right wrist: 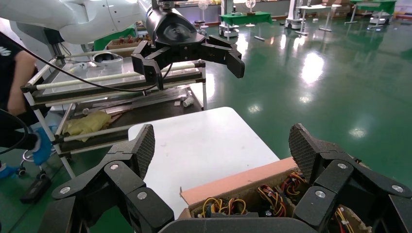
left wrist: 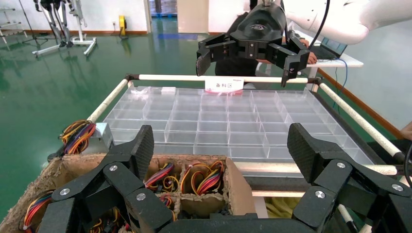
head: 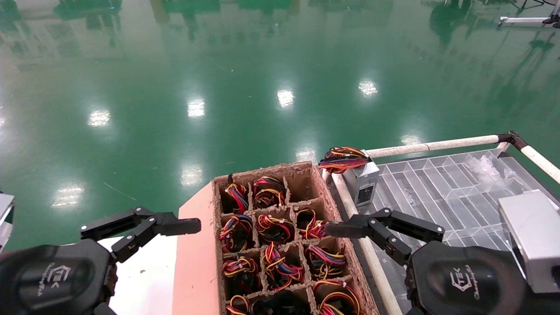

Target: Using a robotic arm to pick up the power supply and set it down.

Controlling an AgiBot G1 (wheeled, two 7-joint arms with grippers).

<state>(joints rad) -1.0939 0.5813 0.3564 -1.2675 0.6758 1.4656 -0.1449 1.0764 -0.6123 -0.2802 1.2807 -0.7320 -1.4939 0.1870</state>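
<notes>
The power supply (head: 362, 177) stands on the clear divided tray's (head: 442, 183) far-left corner, beside the cardboard crate (head: 326, 192), so with both claws spread and empty (right gripper parked), the left gripper must next move.

Two grippers were open over the carton (head: 321, 183); one power supply (head: 362, 180) stood just beside it.

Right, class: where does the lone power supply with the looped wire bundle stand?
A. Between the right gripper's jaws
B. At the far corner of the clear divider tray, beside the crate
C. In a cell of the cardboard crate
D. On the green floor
B: the power supply stands upright at the tray corner beside the crate, no gripper touching it.
</notes>
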